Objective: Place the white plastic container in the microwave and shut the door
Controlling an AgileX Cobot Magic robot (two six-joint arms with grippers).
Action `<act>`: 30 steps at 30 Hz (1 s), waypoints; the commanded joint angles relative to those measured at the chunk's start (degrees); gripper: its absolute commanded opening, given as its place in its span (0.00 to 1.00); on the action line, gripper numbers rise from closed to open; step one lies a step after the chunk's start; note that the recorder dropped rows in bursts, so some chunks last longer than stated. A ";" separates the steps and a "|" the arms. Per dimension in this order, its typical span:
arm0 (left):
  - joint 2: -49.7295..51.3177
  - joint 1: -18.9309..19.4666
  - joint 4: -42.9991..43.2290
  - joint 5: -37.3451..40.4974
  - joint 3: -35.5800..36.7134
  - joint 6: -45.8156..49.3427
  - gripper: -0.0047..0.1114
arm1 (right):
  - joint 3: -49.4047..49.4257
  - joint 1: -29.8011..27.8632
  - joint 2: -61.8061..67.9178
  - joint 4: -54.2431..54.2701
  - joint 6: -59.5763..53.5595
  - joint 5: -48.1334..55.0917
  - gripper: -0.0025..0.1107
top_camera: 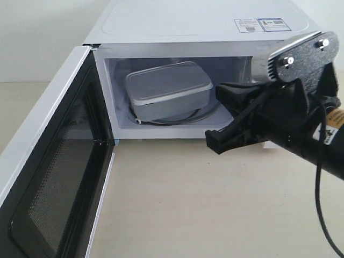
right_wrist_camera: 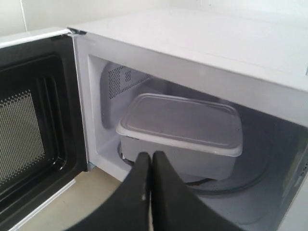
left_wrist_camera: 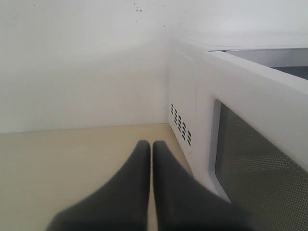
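The white microwave (top_camera: 177, 21) stands far on the table (top_camera: 188, 204), its door (top_camera: 54, 177) swung wide open to the left. The white plastic container (top_camera: 167, 86) sits inside on the turntable (top_camera: 207, 114). The right gripper (right_wrist_camera: 151, 161), fingers pressed together and empty, hovers near the cavity's right side. The left gripper (left_wrist_camera: 151, 147), likewise closed and empty, is left of the microwave.

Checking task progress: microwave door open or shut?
Open. The door stands wide, mesh inner face showing; the white plastic container sits visible inside the microwave.
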 commanded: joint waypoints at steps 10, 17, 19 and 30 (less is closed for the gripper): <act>-0.08 0.15 0.04 -0.12 0.24 -0.46 0.07 | 0.09 -18.38 -33.66 0.18 1.61 36.11 0.02; -0.08 0.15 0.04 -0.12 0.24 -0.46 0.07 | 6.02 -31.42 -45.65 0.18 2.16 37.43 0.02; -0.08 0.15 0.04 -0.12 0.24 -0.46 0.07 | 9.41 -32.75 -48.47 0.18 2.02 35.16 0.02; -0.08 0.15 0.04 -0.12 0.24 -0.46 0.07 | 26.78 -32.88 -61.57 0.08 1.99 30.32 0.02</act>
